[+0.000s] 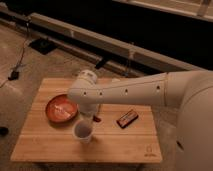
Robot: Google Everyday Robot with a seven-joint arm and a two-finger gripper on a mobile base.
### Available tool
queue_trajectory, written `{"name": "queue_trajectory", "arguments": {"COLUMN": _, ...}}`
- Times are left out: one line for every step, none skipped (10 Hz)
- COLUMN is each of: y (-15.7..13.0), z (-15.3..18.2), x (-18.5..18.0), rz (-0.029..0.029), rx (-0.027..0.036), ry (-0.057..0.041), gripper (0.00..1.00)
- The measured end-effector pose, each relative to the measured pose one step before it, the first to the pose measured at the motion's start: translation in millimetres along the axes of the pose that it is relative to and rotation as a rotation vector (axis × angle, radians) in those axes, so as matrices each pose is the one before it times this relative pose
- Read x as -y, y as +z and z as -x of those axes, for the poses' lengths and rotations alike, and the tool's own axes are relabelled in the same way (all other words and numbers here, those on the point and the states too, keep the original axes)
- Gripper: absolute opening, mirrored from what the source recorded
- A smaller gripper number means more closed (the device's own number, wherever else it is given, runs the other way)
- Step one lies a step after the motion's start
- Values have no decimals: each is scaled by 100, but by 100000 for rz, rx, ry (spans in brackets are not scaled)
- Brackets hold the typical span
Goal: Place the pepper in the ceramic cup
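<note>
The white ceramic cup (82, 132) stands upright on the wooden table (135, 145), near its front middle. My arm reaches in from the right, and its wrist hangs just above and behind the cup. The gripper (93, 118) points down under the wrist, mostly hidden by it, at the cup's upper right rim. A small dark red tip of the pepper (97, 119) pokes out at the fingertips, and the gripper looks shut on it, above the table beside the cup.
A wide red-orange bowl (61, 109) sits left of the cup. A dark brown rectangular block (127, 118) lies to the right. The table's edges are close on all sides, and dark rails run behind it.
</note>
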State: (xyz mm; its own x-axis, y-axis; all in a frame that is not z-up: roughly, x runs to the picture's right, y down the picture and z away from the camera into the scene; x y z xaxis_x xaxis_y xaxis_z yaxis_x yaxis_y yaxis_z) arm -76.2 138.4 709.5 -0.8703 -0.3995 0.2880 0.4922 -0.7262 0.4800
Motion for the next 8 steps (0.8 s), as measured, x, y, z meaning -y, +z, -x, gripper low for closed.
{"name": "queue_trajectory", "arguments": {"y": -192, "z": 116, "x": 889, "rz": -173, "rx": 234, "ry": -520, "gripper": 12}}
{"name": "queue_trajectory", "arguments": {"y": -159, "z": -359, "x": 1224, "rz": 69, "rx": -129, "ry": -1067, "gripper": 12}}
{"name": "queue_trajectory", "arguments": {"y": -46, "z": -666, "x": 807, "rz": 73, "rx": -222, "ry": -1383, "gripper": 12}}
{"name": "queue_trajectory", "arguments": {"y": 103, "z": -262, "x": 451, "rz": 265, "rx": 554, "ry": -1169, "gripper": 12}}
{"name": "queue_trajectory", "arguments": {"y": 15, "z": 75, "x": 334, "rz": 318, "rx": 802, "ry": -503, "gripper": 12}}
{"name": "queue_trajectory", "arguments": {"y": -49, "z": -172, "x": 452, "rz": 186, "rx": 255, "ry": -703, "gripper": 12}}
{"name": "queue_trajectory", "arguments": {"y": -52, "z": -113, "x": 3, "rz": -70, "rx": -485, "ry": 218, "gripper": 13}}
{"name": "queue_trajectory", "arguments": {"y": -19, "z": 56, "x": -394, "rz": 0, "rx": 42, "ry": 67, "gripper": 22}}
